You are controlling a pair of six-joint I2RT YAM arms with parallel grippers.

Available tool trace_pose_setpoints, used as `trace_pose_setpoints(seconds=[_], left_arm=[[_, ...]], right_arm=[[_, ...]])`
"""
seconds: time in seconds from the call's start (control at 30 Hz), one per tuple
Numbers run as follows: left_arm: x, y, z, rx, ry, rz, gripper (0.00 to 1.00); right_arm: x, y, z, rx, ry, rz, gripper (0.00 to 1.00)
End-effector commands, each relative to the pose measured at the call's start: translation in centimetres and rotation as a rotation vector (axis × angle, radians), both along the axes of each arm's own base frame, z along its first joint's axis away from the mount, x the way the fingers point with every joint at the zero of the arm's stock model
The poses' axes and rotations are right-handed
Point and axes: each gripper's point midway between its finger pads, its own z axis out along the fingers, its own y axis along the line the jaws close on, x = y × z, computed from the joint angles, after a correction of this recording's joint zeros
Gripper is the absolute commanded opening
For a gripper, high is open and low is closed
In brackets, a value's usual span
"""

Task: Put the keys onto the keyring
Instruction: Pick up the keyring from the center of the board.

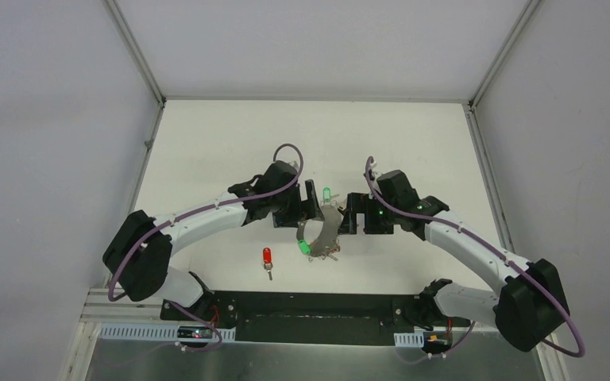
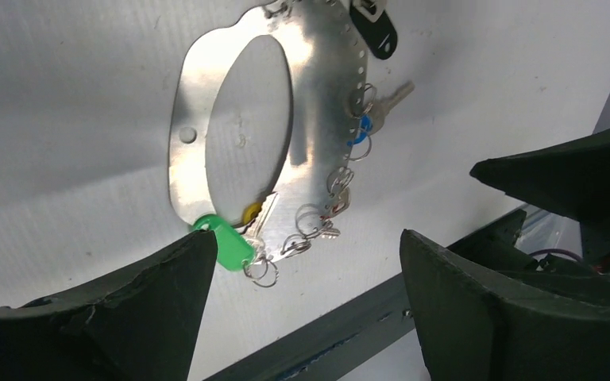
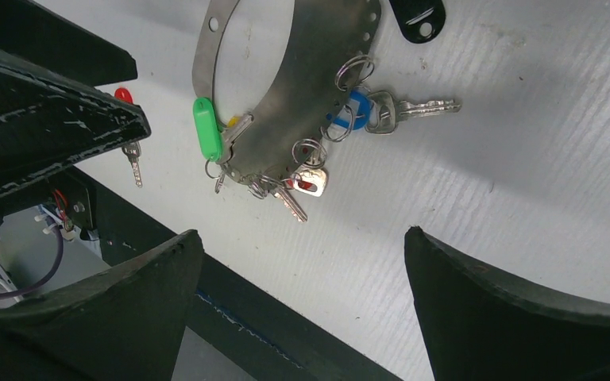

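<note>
Top external view shows the keyring (image 1: 323, 226) on the white worktop (image 1: 206, 143), between the two arms, which meet at the middle. The left fingers (image 2: 127, 317) stand wide apart and nothing is between them. The right fingers (image 3: 508, 317) are also wide and empty, so neither arm holds the ring.

In the wrist views the ring is a flat grey band with a row of holes. Several keys already hang from it on small wire loops. Among them are a green key (image 3: 206, 127) and a blue key (image 3: 357, 107), and a black tag (image 3: 417, 16) hangs there too.

One red key (image 1: 268, 258) lies alone on the worktop. It is near the ring but apart from it, on the left arm's side and toward the near edge.

I judge that the task is partly done and the step in hand is at the ring, not at this loose key. The left arm is closer to it. The next move calls for a low approach, narrower fingers, and a pinch at the ring. Then the other arm must steady the ring for the threading.
</note>
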Motion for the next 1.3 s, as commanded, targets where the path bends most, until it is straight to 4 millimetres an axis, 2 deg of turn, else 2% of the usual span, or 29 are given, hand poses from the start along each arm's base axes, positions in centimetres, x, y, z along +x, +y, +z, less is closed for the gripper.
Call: trace_pose_setpoints(seconds=[0.0, 0.2, 0.4, 0.63, 0.83, 0.93, 1.07, 1.2, 1.27], left_arm=[[2.6, -2.1, 3.4, -0.077, -0.054, 0.007, 0.87], [4.3, -3.7, 4.1, -0.092, -0.047, 0.006, 0.86], [3.9, -5.4, 2.4, -0.111, 0.048, -0.043, 0.82], [3.3, -7.4, 0.9, -0.126, 0.123, -0.158, 0.66], [2.6, -6.7, -0.3, -0.094, 0.136, -0.152, 0.61], [2.4, -6.9, -0.8, -0.083, 0.131, -0.16, 0.57], [1.9, -8.6, -1.3, -0.077, 0.118, -0.208, 0.48], [2.2, -10.2, -1.7, -0.059, 0.082, -0.26, 0.38], [2.6, -10.3, -2.3, -0.038, 0.079, -0.26, 0.34]], right_arm=[[0.3, 0.7, 0.1, 0.041, 0.017, -0.015, 1.0], [0.1, 0.9, -0.5, 0.037, 0.081, -0.021, 1.0], [-0.7, 1.5, -1.6, 0.092, 0.175, -0.028, 0.97], [-1.1, 1.5, -2.4, 0.146, 0.22, -0.05, 0.94], [-0.7, 0.6, -2.1, 0.174, 0.221, -0.088, 0.92], [-0.5, 0.0, -1.9, 0.199, 0.209, -0.116, 0.91], [0.0, -0.8, -1.4, 0.258, 0.216, -0.148, 0.88], [0.3, -2.0, -1.4, 0.279, 0.227, -0.18, 0.84], [0.3, -2.5, -1.5, 0.291, 0.238, -0.199, 0.82]])
